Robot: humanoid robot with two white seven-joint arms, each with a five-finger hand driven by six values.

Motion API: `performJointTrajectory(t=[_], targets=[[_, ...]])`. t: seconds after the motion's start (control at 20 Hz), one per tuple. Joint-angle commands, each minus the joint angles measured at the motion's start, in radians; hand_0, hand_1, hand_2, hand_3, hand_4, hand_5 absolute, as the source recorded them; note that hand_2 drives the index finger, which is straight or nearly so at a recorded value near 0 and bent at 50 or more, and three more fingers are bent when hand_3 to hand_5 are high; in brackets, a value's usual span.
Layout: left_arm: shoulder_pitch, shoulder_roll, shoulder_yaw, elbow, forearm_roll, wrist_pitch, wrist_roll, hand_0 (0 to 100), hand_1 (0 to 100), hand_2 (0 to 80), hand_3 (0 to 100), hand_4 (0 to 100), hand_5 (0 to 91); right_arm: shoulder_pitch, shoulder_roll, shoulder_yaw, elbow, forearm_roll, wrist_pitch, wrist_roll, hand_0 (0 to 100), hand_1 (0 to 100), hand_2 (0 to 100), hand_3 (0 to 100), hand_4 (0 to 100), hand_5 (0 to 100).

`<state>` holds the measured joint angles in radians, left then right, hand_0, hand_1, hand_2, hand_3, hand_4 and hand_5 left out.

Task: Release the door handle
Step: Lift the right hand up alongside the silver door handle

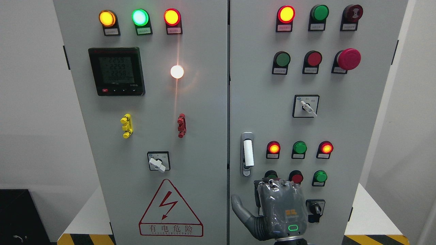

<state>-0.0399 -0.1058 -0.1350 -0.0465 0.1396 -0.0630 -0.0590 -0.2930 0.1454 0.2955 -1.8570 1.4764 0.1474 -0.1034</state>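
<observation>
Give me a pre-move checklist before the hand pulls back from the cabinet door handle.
1. Hand off the handle: ok. The right hand sits below the door handle, with a clear gap between them.
2. Hand empty: ok. Thumb is spread and nothing shows in its grasp.
3. Right door closed: ok. It looks flush with the left door along the centre seam.
4. Fingers clear of the buttons: cannot tell. The fingers overlap the lower row, partly hiding the green button and red button.
5. Black selector knob beside the hand untouched: cannot tell.
6. Left hand position: cannot tell, out of view.
</observation>
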Motion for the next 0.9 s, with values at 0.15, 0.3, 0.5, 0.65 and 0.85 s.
performJointTrajectory(t=[0.15, 0.3, 0.5, 0.65, 0.85], targets=[[0.0, 0.0, 0.0, 0.0, 0.001, 0.0, -0.001, 12, 56, 0.0, 0, 0, 0.0, -0.063, 0.0, -0.019, -0.005, 0.008, 0.001, 0.014, 25, 29, 98, 100, 100, 100], [0.0, 0.0, 0.0, 0.0, 0.0, 0.0, -0.001, 12, 56, 0.0, 0, 0, 0.0, -0.067, 0.0, -0.019, 0.002, 0.01, 0.003, 0.033, 25, 27, 98, 100, 100, 100], [0.0, 0.0, 0.0, 0.0, 0.0, 0.0, -0.001, 12, 56, 0.0, 0, 0, 0.0, -0.087, -0.001, -0.021, 0.013, 0.021, 0.023, 0.04, 23, 25, 99, 100, 100, 100], [0.0, 0.0, 0.0, -0.001, 0.0, 0.0, -0.001, 12, 56, 0.0, 0, 0, 0.0, -0.097, -0.001, -0.026, 0.021, 0.041, 0.024, 0.04, 23, 25, 100, 100, 100, 100], [0.0, 0.0, 0.0, 0.0, 0.0, 0.0, -0.001, 12, 56, 0.0, 0, 0, 0.0, -0.106, -0.001, -0.026, 0.036, 0.044, 0.024, 0.04, 24, 24, 100, 100, 100, 100]])
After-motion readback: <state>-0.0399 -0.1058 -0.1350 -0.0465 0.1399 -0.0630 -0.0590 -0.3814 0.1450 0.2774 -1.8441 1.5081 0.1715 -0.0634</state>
